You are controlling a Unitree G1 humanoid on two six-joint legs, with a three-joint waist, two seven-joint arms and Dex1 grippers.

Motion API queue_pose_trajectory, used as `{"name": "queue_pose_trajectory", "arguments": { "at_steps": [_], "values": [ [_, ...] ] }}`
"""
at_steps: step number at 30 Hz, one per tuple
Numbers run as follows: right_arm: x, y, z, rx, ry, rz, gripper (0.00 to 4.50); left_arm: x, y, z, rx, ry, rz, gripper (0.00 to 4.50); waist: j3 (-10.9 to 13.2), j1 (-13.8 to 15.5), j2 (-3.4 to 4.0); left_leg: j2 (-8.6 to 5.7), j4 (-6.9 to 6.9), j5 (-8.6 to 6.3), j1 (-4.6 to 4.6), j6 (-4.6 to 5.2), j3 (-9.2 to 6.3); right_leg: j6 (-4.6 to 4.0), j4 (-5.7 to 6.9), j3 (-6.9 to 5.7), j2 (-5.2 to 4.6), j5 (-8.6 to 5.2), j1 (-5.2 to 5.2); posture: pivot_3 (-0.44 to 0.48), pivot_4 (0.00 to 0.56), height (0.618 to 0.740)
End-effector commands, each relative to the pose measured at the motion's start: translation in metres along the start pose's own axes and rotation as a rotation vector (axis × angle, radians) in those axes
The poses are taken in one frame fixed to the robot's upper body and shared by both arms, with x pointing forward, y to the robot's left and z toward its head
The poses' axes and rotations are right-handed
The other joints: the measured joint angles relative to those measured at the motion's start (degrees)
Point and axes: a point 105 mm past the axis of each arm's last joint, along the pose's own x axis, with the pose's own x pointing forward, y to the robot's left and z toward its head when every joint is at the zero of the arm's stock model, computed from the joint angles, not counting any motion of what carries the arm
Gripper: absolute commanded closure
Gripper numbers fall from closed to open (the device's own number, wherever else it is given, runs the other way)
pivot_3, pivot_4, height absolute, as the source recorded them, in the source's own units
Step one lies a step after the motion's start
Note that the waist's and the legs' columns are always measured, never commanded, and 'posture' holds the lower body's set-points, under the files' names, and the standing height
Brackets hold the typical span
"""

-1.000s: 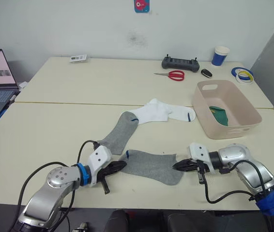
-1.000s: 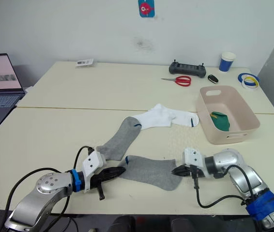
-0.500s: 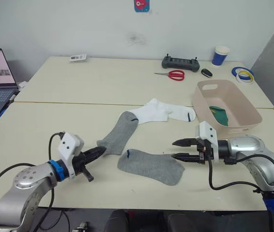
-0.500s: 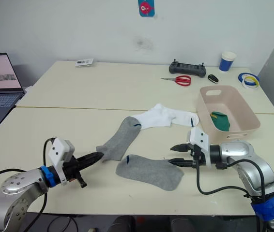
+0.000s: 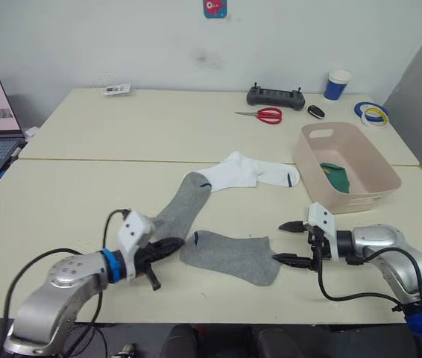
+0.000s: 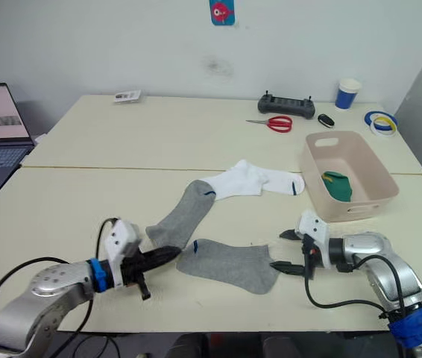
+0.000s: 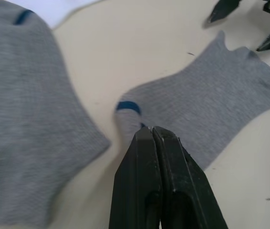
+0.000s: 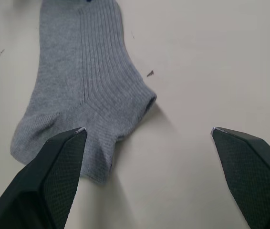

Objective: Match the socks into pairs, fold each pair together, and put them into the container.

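Two ribbed grey socks: one (image 5: 230,256) flat at table (image 5: 69,194) centre, second (image 5: 183,206) at its 11 o'clock. White pair (image 5: 254,171) beyond. Green sock (image 5: 337,176) in smooth pink tub (image 5: 375,190). Left hand (image 7: 153,138) clenched, empty; right hand (image 5: 290,242) spread wide.

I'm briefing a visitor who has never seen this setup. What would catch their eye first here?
Probably the two grippers flanking the near grey sock: the left gripper shut at its marked end, the right gripper open wide at its other end. A second grey sock and two white socks lie beyond it, and the pink container at the right holds a green sock.
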Motion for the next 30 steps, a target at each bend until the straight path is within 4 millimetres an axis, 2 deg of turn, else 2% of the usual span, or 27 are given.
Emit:
{"name": "queue_pose_trajectory", "arguments": {
  "at_steps": [1, 3, 6, 17, 25, 30],
  "values": [
    [0.007, -0.002, 0.009, -0.015, -0.037, 0.006, 0.02, 0.004, -0.001, 0.001, 0.030, 0.018, -0.002, 4.50, 0.0, -0.1, 0.00, 0.01, 0.00, 0.00, 0.02, 0.00, -0.02, 0.00, 0.02, 0.00, 0.01, 0.00, 0.00, 0.000, 0.150, 0.740],
    [0.013, -0.003, 0.011, -0.002, -0.046, 0.020, 0.02, 0.008, 0.002, 0.000, 0.031, 0.018, 0.004, 4.50, 0.0, -0.1, 0.00, 0.01, 0.00, 0.00, 0.05, 0.00, -0.02, 0.00, 0.06, -0.01, 0.04, 0.00, 0.02, 0.000, 0.150, 0.740],
    [0.020, -0.002, 0.012, 0.005, -0.053, 0.047, 0.65, 0.010, 0.003, 0.001, 0.028, 0.007, 0.014, 4.50, 0.0, 0.0, 0.00, -0.03, 0.01, 0.00, 0.05, 0.00, 0.00, -0.03, 0.06, -0.02, 0.06, 0.02, 0.02, 0.000, 0.150, 0.740],
    [0.025, 0.000, 0.017, 0.001, -0.068, 0.081, 4.49, 0.006, -0.004, 0.005, -0.005, -0.033, 0.033, 4.50, 0.0, 0.0, 0.00, -0.02, 0.00, 0.00, -0.02, 0.00, -0.06, -0.02, 0.01, -0.01, 0.01, 0.01, 0.01, 0.000, 0.150, 0.740],
    [0.028, 0.003, 0.022, -0.035, -0.065, 0.104, 4.49, -0.004, 0.005, 0.001, -0.021, -0.010, 0.081, 4.50, 0.0, 0.0, 0.00, -0.03, 0.02, 0.00, 0.00, 0.00, -0.02, -0.02, 0.03, -0.02, 0.02, 0.01, 0.01, 0.000, 0.150, 0.740],
    [0.032, 0.002, 0.026, -0.142, -0.019, 0.141, 4.49, -0.007, -0.002, 0.001, -0.038, -0.015, 0.063, 4.50, 0.0, -0.1, 0.01, -0.01, 0.01, 0.00, 0.00, 0.00, -0.02, -0.02, 0.02, -0.02, 0.02, 0.01, -0.01, 0.000, 0.150, 0.740]
  ]
}}
